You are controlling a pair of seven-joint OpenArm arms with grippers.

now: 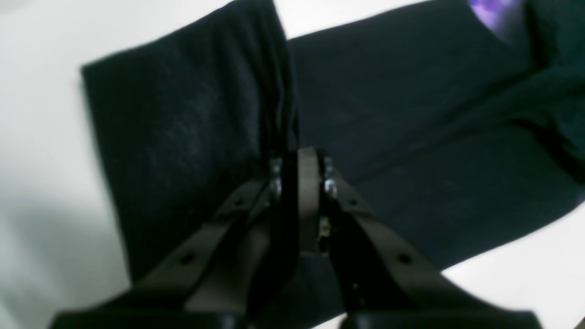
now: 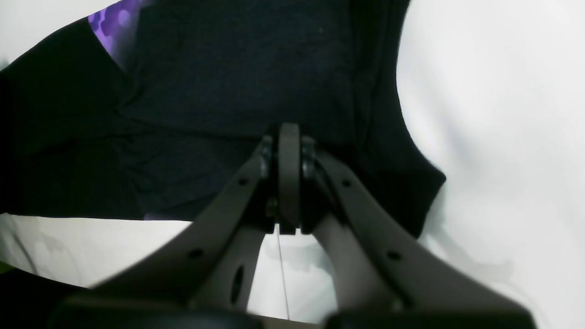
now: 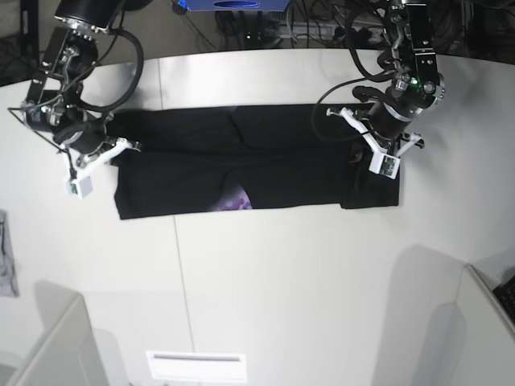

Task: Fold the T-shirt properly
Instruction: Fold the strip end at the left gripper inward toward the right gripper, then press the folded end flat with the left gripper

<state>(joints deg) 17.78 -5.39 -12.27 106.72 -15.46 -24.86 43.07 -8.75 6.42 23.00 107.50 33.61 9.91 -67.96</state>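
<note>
The black T-shirt [image 3: 265,169] lies as a long band across the white table, with a bit of purple print [image 3: 235,199] showing at its near edge. My left gripper [image 3: 358,154] is at the shirt's right end. In the left wrist view the left gripper [image 1: 299,157] is shut on a gathered fold of the T-shirt [image 1: 411,114]. My right gripper [image 3: 119,149] is at the shirt's left end. In the right wrist view the right gripper [image 2: 289,137] is shut on the edge of the T-shirt [image 2: 205,91]. Purple print [image 2: 114,23] peeks out there too.
A small grey cloth piece [image 3: 6,257] lies at the table's left edge. A seam [image 3: 175,265] runs down the white table. Grey partitions stand at the near left [image 3: 56,346] and near right [image 3: 483,338]. Cables and equipment lie beyond the far edge [image 3: 282,24].
</note>
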